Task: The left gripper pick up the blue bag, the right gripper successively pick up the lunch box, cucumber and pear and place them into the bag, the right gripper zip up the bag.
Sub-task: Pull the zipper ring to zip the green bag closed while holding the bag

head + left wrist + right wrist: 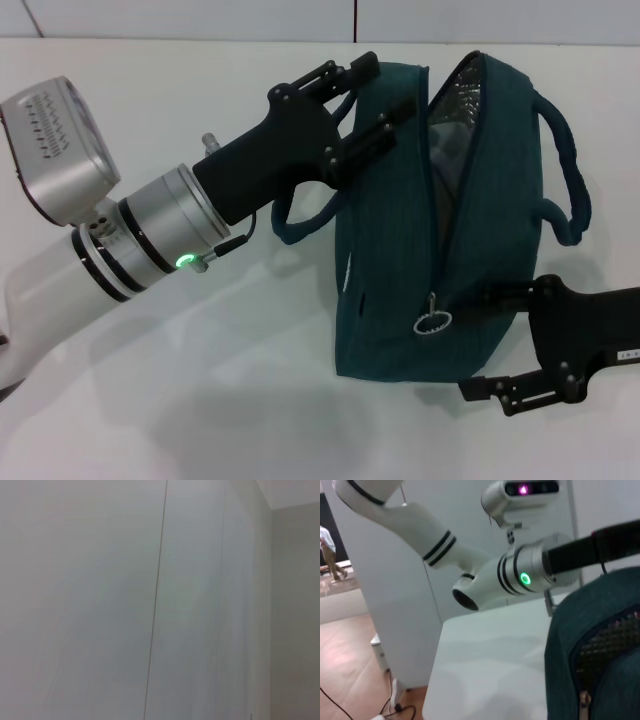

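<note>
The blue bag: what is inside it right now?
Through the blue bag's partly open zipper silver foil lining and a pale greyish item show. Anything deeper is hidden by fabric. The left tool is part open over its top edge; the right tool is beside it.

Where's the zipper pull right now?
In the head view the ring pull hangs low on the bag's front, just left of the right hand.

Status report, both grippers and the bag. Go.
Left gripper part open over the bag at its far rim. Right gripper open beside the bag's near end, by the zip ring. Zip part open; contents partly seen.
</note>
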